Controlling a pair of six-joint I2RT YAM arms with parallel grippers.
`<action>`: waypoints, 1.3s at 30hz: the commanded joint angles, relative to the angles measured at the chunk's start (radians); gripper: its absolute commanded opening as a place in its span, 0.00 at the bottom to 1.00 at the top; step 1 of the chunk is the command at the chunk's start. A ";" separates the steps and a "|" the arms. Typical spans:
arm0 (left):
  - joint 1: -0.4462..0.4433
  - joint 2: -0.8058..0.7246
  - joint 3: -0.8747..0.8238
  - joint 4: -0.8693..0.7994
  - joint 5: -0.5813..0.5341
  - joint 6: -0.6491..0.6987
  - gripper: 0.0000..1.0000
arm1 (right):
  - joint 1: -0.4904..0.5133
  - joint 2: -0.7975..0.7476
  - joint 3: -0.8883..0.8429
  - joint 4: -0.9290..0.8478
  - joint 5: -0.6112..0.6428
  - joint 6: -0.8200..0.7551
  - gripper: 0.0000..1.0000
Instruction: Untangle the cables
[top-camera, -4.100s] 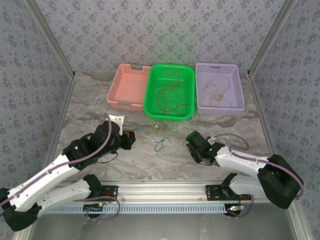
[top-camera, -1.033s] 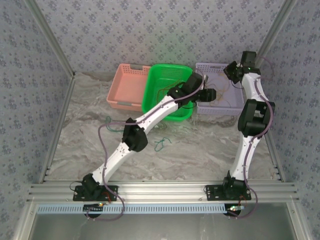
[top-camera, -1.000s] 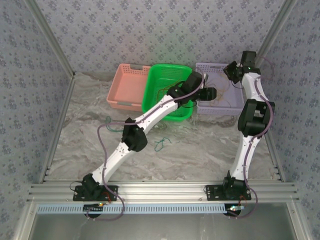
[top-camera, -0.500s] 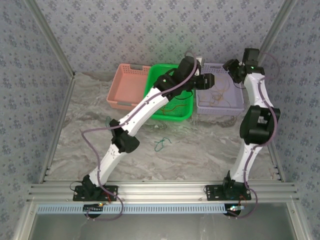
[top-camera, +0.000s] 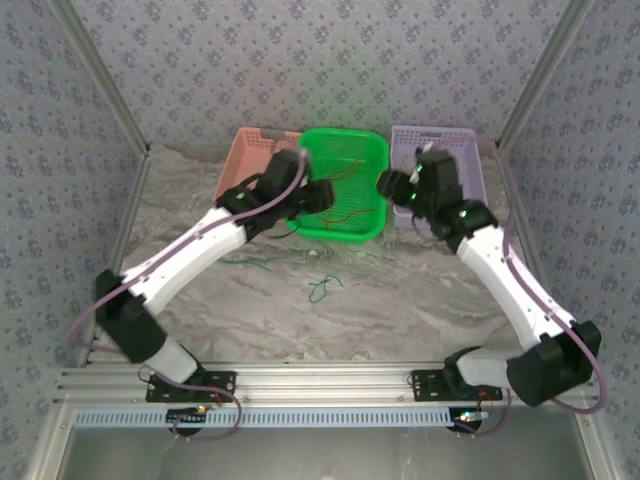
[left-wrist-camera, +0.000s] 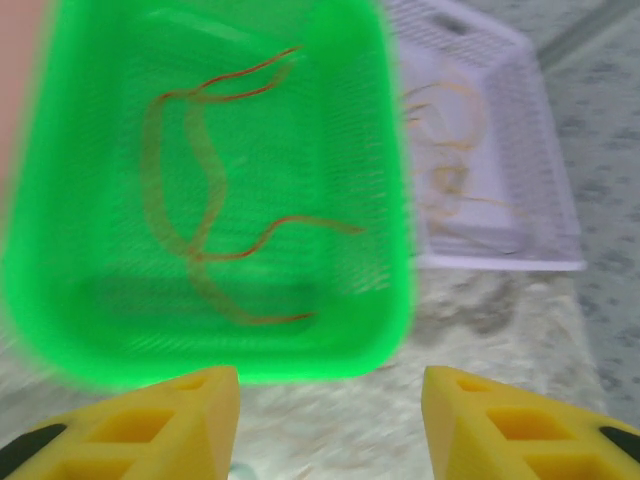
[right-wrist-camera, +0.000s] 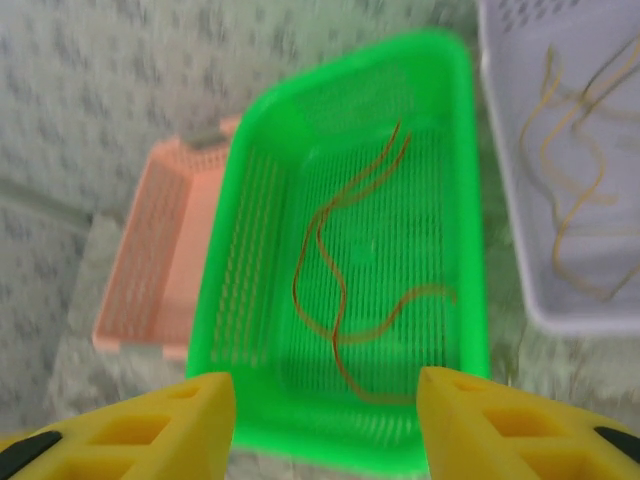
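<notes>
Left wrist: left tool (left-wrist-camera: 325, 420) open, yellow fingers (left-wrist-camera: 150, 425) apart, nothing between them. Past it sits the green plastic mesh basket (left-wrist-camera: 220, 355) with thin red-orange cables (left-wrist-camera: 212, 190) looped loose on its floor. The lavender plastic basket (left-wrist-camera: 500, 258) is just beside it on the right and has thin yellow cables (left-wrist-camera: 445, 180) inside. Picture is blurred. Right wrist: right tool (right-wrist-camera: 325, 425) also open and empty, looking down on the same green basket and its red-orange cables; lavender basket with the yellow ones at right, pink plastic basket (right-wrist-camera: 140, 270) at left. Top: the three baskets stand in a row along the far edge of the desk (top-camera: 400, 300). Both arms reach toward the green one, left tool over its near-left corner, right tool over the gap between green and lavender. A dark teal cable (top-camera: 322, 290) lies curled mid-desk, a thin green cable (top-camera: 248, 262) to its left under the left arm.
</notes>
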 joint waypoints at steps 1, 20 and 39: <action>0.068 -0.187 -0.195 0.003 -0.039 -0.095 0.48 | 0.158 -0.069 -0.112 -0.015 0.133 0.031 0.53; 0.632 -0.231 -0.622 -0.057 0.168 -0.093 0.57 | 0.695 0.151 -0.131 0.035 0.343 0.074 0.47; 0.651 0.126 -0.490 0.036 0.184 -0.068 0.31 | 0.682 0.107 -0.206 0.077 0.338 0.110 0.46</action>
